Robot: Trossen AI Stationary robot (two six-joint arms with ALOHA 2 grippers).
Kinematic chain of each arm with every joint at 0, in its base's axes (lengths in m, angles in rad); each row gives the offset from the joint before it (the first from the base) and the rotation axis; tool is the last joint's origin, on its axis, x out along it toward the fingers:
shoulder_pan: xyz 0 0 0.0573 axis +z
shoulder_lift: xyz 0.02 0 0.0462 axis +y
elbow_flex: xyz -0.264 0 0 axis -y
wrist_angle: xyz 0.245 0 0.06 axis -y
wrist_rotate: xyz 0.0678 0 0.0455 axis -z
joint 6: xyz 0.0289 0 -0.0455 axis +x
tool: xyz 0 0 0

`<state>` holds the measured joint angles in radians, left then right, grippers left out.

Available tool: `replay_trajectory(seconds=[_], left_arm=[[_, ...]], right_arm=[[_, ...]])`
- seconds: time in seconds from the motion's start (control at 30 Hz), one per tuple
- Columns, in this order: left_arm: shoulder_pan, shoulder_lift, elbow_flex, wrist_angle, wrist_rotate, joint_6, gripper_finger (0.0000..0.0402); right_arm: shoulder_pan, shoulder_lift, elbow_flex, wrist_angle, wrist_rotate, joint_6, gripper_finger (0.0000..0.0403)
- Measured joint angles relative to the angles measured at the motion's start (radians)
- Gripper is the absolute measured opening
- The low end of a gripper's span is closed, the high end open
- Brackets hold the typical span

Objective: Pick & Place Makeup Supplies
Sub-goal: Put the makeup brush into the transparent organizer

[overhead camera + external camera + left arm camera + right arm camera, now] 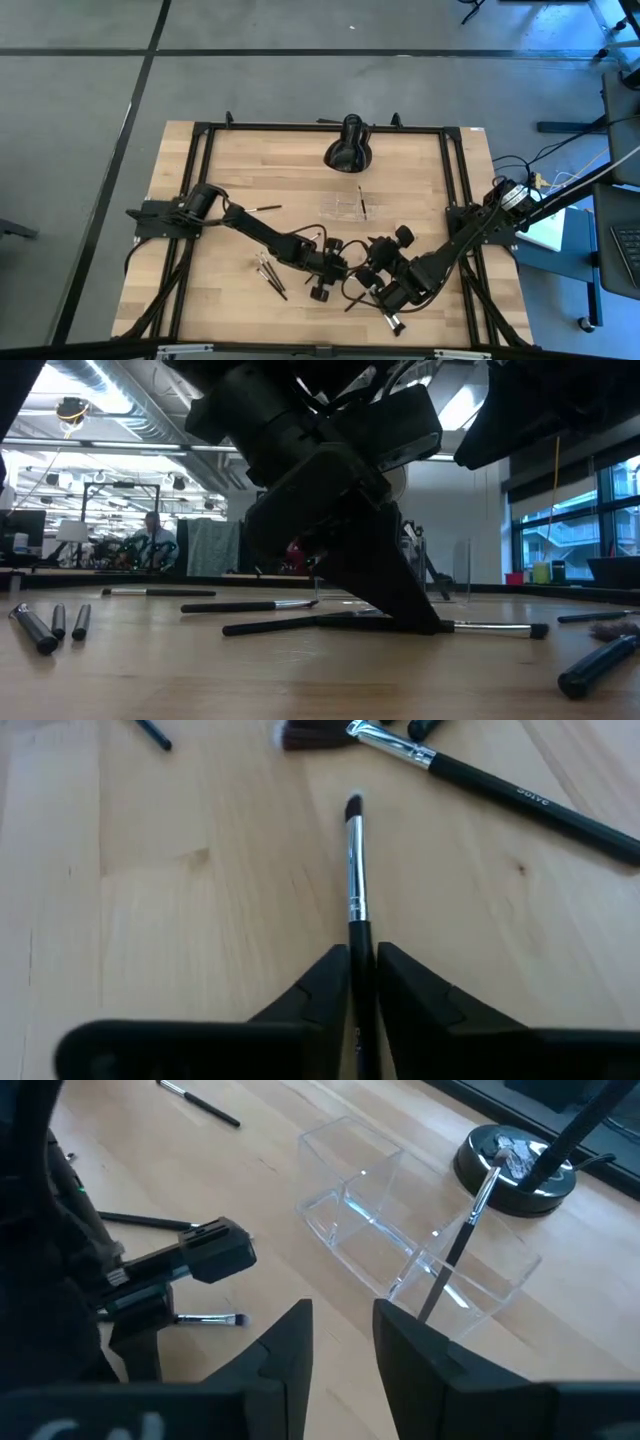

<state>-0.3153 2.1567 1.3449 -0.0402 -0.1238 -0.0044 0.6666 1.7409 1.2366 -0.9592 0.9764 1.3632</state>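
So the left gripper (362, 982) is pinched down on the dark handle of a thin makeup brush (355, 870) lying flat on the table (180, 920). It looks light, stiff and slick, so I'd grab mid-handle, not the soft tip. The right gripper (342, 1342) hovers nearby, part open and holding nothing, facing the clear organiser tray (370, 1210).

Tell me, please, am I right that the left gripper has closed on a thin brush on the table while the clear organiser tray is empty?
Not quite: the clear organiser tray is not empty; the right wrist view shows one brush standing in it. The rest holds: the left gripper is closed on a thin brush lying on the table.
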Motion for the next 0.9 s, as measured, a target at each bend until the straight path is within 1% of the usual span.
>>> replay_trajectory(seconds=[0.17, 0.3, 0.47, 0.67, 0.8, 0.9], left_arm=[[0.011, -0.002, 0.0, -0.012, -0.001, -0.024, 0.0028], [0.019, -0.002, 0.0, -0.011, -0.006, -0.035, 0.0025], [0.021, -0.025, -0.006, -0.024, -0.037, -0.035, 0.0027], [0.021, -0.113, -0.005, -0.043, -0.195, -0.035, 0.0026], [0.02, -0.171, -0.005, -0.094, -0.332, -0.038, 0.0027], [0.02, -0.215, -0.009, -0.093, -0.432, -0.045, 0.0025]], right_arm=[[0.0, -0.003, 0.0, 0.003, -0.002, 0.02, 0.0108], [0.017, -0.023, 0.0, -0.032, 0.006, 0.059, 0.0108], [0.086, -0.078, 0.001, -0.058, 0.103, 0.092, 0.0108], [0.169, -0.133, 0.001, -0.055, 0.195, 0.074, 0.0108], [0.208, -0.147, 0.001, -0.047, 0.255, 0.048, 0.0108], [0.222, -0.147, 0.001, -0.042, 0.308, 0.034, 0.0108]])
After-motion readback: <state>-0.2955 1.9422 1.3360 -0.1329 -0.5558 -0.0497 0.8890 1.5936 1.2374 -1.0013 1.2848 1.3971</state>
